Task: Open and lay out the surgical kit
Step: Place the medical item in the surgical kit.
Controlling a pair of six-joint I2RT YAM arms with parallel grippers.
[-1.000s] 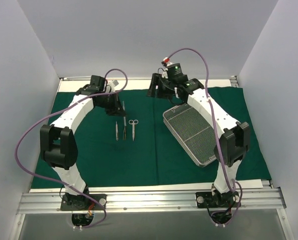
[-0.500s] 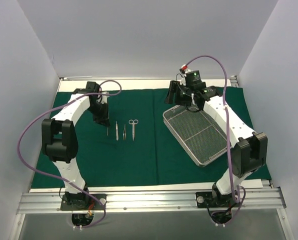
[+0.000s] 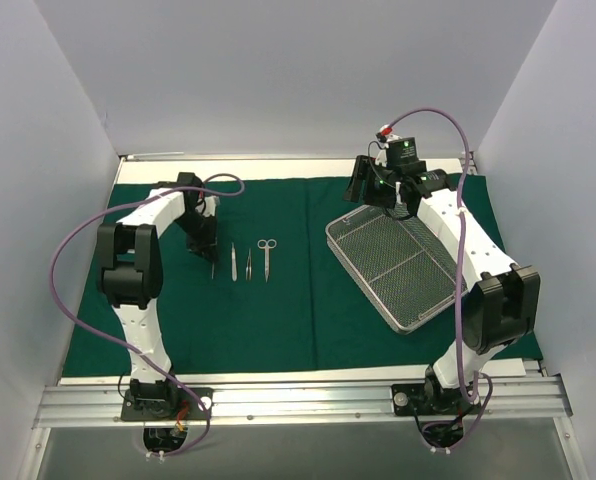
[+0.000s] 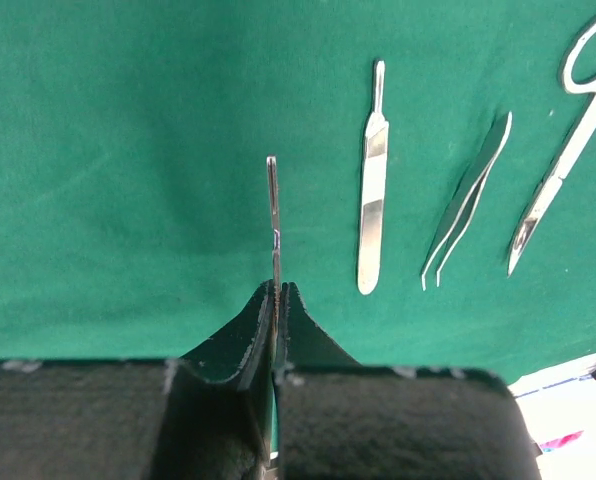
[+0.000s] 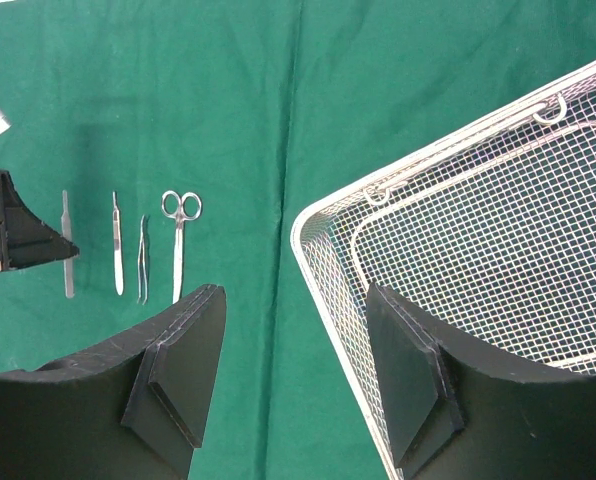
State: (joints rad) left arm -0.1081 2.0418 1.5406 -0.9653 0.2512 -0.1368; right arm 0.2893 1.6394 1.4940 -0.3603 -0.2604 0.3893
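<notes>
Left gripper (image 4: 278, 292): pressed together on a thin flat steel tool (image 4: 273, 210), which sticks out past the fingertips toward 12 o'clock in the wrist view. You have it low over the green cloth (image 3: 308, 320), at the 9 o'clock end of the laid row of flat handle (image 4: 372, 200), tweezers (image 4: 468, 205) and scissors (image 4: 563, 160). All three lie with long axes running 12 to 6, parallel to the held tool and apart from one another. In my judgement the set-down spot is directly beneath, and the left arm is the nearer.

Right gripper (image 5: 293, 320): spread, holding nothing, above the 12 o'clock corner of the wire tray (image 3: 393, 265). The tray sits skewed toward 3 o'clock on the worktop (image 3: 298, 372).

Not determinable: whether the held tool touches the cloth. Its gripped middle is hidden between the pads.
</notes>
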